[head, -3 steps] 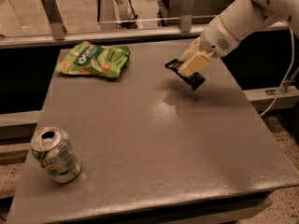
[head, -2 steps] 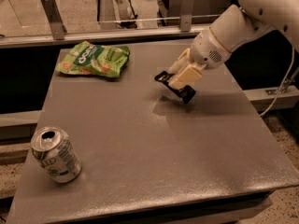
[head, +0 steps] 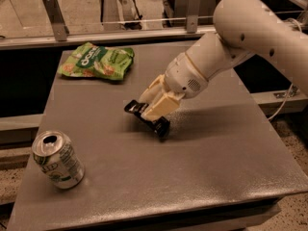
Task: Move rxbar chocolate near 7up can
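Holding bar [head: 161, 126] clamped in gripper [head: 155, 109], low over table [head: 226, 172] centre; can [head: 57, 159] well apart at front-left corner; grasp looks done; approach and release left.

The table [head: 226, 177] carries two things. The snack bag [head: 96, 61] lies at the far left corner, just before the rail [head: 120, 35] that runs behind the table. The 7up can [head: 57, 160] stands at the near left corner, well apart from the bag. Near the table's middle, right of both, the gripper [head: 153, 110] hangs low, reaching in from the arm [head: 240, 37] at the far right. Its fingers clamp the rxbar chocolate [head: 162, 126], which sits tilted between them, its right end lower. Whether that end touches the table cannot be told. The bar is well apart from the can, behind it and to its right.
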Robot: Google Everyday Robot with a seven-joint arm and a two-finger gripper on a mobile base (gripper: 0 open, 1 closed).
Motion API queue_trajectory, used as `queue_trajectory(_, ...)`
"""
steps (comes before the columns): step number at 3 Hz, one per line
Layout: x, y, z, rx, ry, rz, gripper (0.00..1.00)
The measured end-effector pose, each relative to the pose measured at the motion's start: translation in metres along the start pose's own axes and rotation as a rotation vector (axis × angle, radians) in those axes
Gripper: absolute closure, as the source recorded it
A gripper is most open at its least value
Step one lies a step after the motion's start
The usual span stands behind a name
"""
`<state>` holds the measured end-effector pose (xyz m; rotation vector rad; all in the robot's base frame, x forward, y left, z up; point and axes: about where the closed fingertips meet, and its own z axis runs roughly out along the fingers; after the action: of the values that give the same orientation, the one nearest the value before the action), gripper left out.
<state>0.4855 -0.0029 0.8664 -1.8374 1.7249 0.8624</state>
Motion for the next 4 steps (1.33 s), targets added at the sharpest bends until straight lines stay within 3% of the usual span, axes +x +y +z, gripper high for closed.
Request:
queue_trajectory(2,-0.04,0.055,0.055,-0.167,-0.109,-0.073,1.0)
queue_trajectory(3,-0.049,0.072,0.071,-0.217,-0.141,-0.085,1.0)
queue_trajectory(4,-0.055,0.083,0.083,-0.252,-0.164,-0.082,0.82)
